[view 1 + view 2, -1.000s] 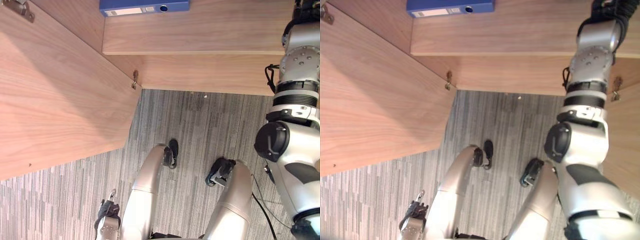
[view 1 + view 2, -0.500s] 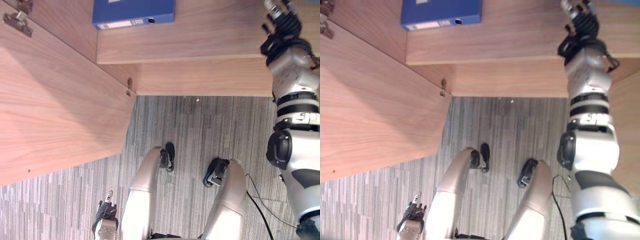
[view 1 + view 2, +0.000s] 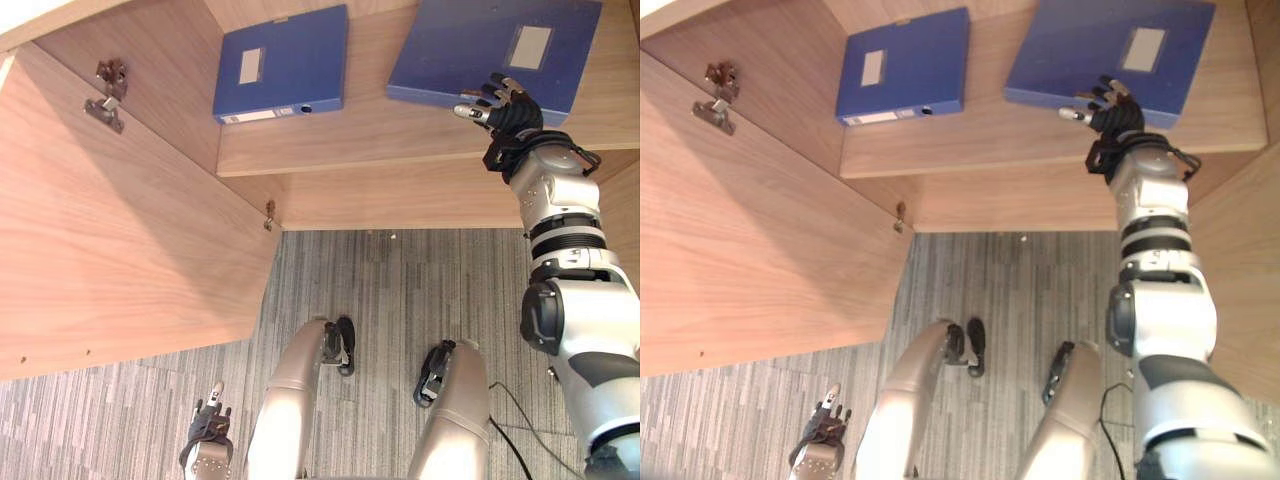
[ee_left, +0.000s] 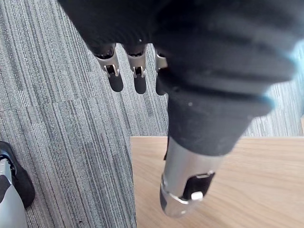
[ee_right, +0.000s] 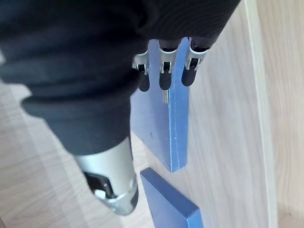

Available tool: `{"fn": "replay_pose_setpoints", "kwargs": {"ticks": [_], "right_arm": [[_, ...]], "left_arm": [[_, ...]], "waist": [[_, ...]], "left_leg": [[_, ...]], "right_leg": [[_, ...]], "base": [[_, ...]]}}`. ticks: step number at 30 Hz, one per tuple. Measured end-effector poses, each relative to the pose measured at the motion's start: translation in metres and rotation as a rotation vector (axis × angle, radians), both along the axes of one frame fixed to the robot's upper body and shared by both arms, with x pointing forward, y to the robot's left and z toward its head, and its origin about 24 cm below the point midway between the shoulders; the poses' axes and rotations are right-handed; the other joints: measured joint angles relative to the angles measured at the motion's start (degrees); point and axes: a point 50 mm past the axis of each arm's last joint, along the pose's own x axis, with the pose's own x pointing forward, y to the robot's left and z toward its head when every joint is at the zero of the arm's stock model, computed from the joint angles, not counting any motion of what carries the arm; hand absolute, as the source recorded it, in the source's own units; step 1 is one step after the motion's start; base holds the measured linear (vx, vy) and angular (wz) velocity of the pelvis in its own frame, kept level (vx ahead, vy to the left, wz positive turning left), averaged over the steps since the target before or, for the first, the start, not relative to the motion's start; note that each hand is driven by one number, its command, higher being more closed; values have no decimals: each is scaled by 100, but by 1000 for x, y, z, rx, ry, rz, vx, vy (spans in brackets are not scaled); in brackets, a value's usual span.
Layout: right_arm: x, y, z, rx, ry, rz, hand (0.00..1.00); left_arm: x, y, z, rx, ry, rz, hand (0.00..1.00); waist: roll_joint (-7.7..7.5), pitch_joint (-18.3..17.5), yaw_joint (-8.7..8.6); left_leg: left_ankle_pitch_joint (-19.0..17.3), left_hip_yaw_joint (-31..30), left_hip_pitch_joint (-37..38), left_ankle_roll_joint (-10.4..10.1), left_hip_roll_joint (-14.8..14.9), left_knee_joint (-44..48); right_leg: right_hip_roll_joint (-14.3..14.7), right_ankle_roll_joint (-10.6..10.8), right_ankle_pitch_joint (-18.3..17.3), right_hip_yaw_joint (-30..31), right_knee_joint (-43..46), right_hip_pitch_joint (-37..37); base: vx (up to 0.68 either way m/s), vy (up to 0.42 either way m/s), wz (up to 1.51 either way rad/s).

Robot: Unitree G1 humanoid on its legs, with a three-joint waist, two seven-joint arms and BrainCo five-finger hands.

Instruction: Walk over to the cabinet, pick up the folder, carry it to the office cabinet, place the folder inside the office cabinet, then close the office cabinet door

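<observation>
Folder on the right (image 3: 497, 48): it lies flat on the cabinet shelf (image 3: 400, 135), toward the shelf's right end and turned a little askew, with its near edge close to the shelf's front edge. My right robot hand (image 3: 503, 107) is raised to that near edge. Its fingers (image 5: 164, 71) are straight and spread, the thumb stands apart from them, and nothing is held. The dark tips lie over the folder's edge, but I cannot tell whether they touch it.

A second folder (image 3: 283, 62) lies flat toward the shelf's left end, close to the cabinet's side wall and apart from the first. Its narrow labelled spine faces the shelf's front edge.

The cabinet door (image 3: 120, 250) stands open on my left, and a metal hinge (image 3: 105, 90) shows on its inner face near the top.

My left robot hand (image 4: 137, 71) hangs low beside the lower edge of that door, over the grey striped carpet (image 3: 400, 290). Its fingers are straight and relaxed, and it holds nothing and touches nothing.
</observation>
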Motion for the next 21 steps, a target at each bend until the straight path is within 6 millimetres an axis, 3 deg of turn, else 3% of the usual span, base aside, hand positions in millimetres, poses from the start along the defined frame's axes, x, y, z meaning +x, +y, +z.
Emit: {"fn": "replay_pose_setpoints", "kwargs": {"ticks": [6,13,15,18,21], "right_arm": [[1,5,-11,-46,37,24,0],[2,15,-40,-63,110,53,0],[2,24,-63,-72,166,74,0],[-5,49,-120,-125,309,139,0],[-36,84,-205,-80,517,244,0]], "left_arm": [[-1,0,0,0,-1,-5,0],[-1,0,-1,-2,0,-6,0],[-2,0,-1,-2,3,-6,0],[-3,-3,-2,8,12,-42,0],[-4,-8,-2,26,26,-100,0]], "waist": [[-3,-111,12],[-7,-229,3],[-12,-234,-22],[-21,-249,-76],[-195,-337,-98]], "left_leg": [[0,18,46,0,-1,-62],[3,17,185,1,3,-244],[25,12,390,-12,30,-430],[158,8,891,-39,151,-967],[476,45,1599,-134,215,-1925]], "right_leg": [[2,4,4,-3,-51,36],[40,42,67,-50,-279,197],[90,47,136,-130,-511,427],[274,18,376,-325,-1179,993],[366,-19,733,-648,-2150,1703]], "base": [[6,-11,0],[34,-21,-3],[41,-31,-12],[70,-35,-25],[113,-4,-25]]}}
